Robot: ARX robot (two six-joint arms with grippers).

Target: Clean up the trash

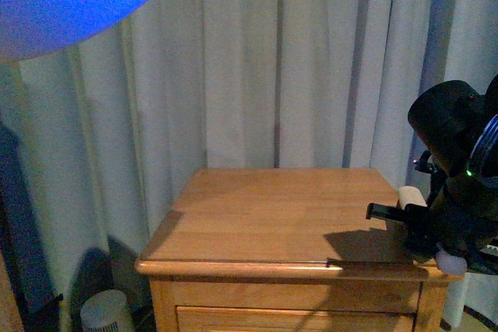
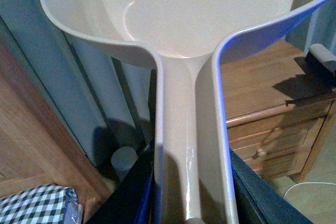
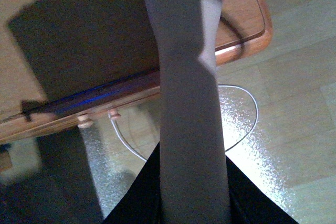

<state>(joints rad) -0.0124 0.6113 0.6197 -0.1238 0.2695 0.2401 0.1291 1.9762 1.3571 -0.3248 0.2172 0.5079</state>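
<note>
White crumpled paper is what the task is after, yet no paper wad shows in any view. The wooden surface looks bare in the front view, so the wad is either hidden behind the right arm or lies outside the frames; I cannot tell which.

Closest to that surface, the right pincer is closed around the pale handle of a brush, whose dark head sits at the right front edge of the top. The left pincer is clamped on the handle of the beige dustpan, which is held up in the air, well apart from the surface. A curtain hangs behind, and a white cable loops on the floor below the corner.

The risk I see is sweeping blind. With the wad unseen and the dustpan nowhere near the edge, a stroke of the brush could flick the paper off onto the floor, where the cable and drawers make it harder to recover. The raised pan may also block part of the front camera.
</note>
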